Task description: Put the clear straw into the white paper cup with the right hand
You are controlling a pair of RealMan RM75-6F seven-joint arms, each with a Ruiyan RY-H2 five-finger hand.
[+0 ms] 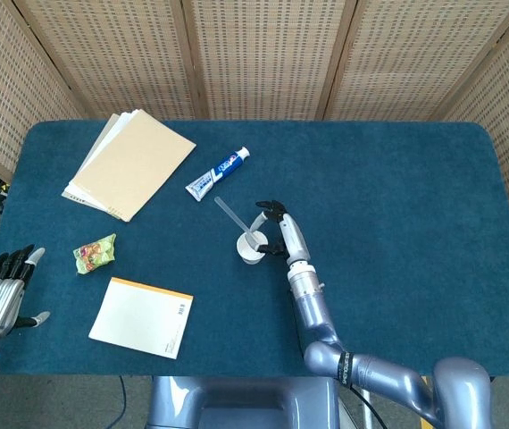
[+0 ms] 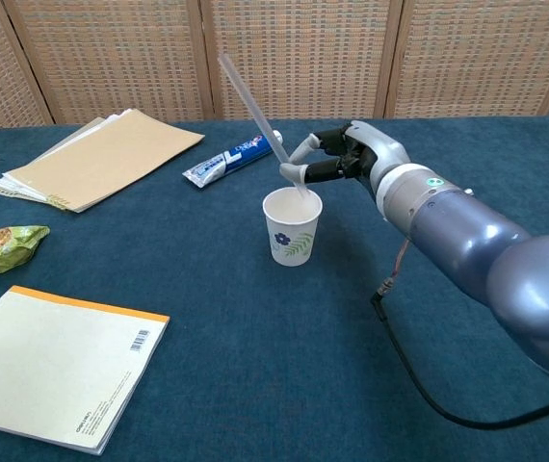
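A white paper cup with a flower print stands upright near the table's middle, also seen in the head view. A clear straw leans up and to the left, its lower end inside the cup's mouth. In the head view the straw slants away from the cup toward the toothpaste. My right hand pinches the straw just above the cup's rim; the same hand sits right of the cup. My left hand hovers off the table's left front edge, fingers apart and holding nothing.
A toothpaste tube lies behind the cup. A stack of papers under a brown folder fills the back left. A green snack packet and a white notepad lie at the front left. A black cable trails under my right arm.
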